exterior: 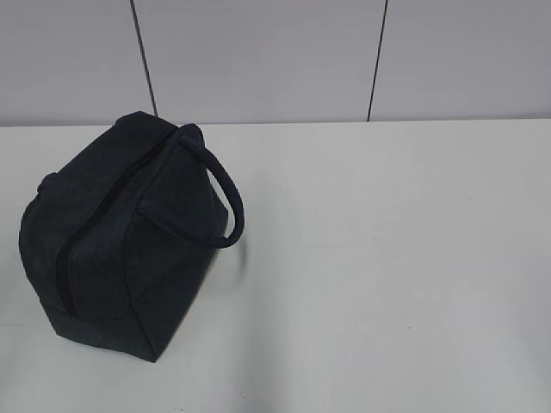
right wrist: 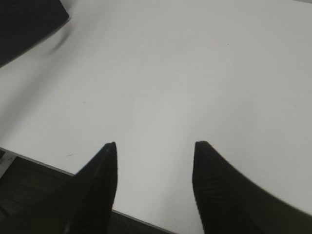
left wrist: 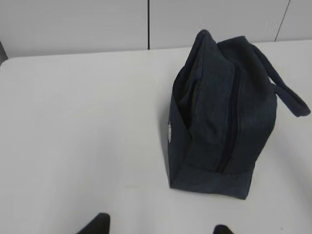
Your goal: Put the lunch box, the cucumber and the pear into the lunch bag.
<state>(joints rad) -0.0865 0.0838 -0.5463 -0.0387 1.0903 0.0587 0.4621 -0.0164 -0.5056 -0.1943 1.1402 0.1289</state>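
The dark navy lunch bag (exterior: 129, 232) stands on the left of the white table, its zipper line along the top looking shut and one loop handle (exterior: 219, 198) hanging to its right. The left wrist view has the same lunch bag (left wrist: 219, 117) ahead and to the right. My left gripper (left wrist: 158, 229) is open, only its fingertips (left wrist: 97, 223) peeking in at the bottom, short of the bag. My right gripper (right wrist: 155, 146) is open over bare table near the front edge, nothing between its fingers (right wrist: 97, 185). The lunch box, the cucumber and the pear are out of view.
A white tabletop (exterior: 387, 258) stretches right of the bag, with a grey panelled wall (exterior: 258, 60) behind. The table's front edge (right wrist: 44, 165) runs under my right gripper. A dark corner of the bag (right wrist: 24, 24) shows in the right wrist view's upper left.
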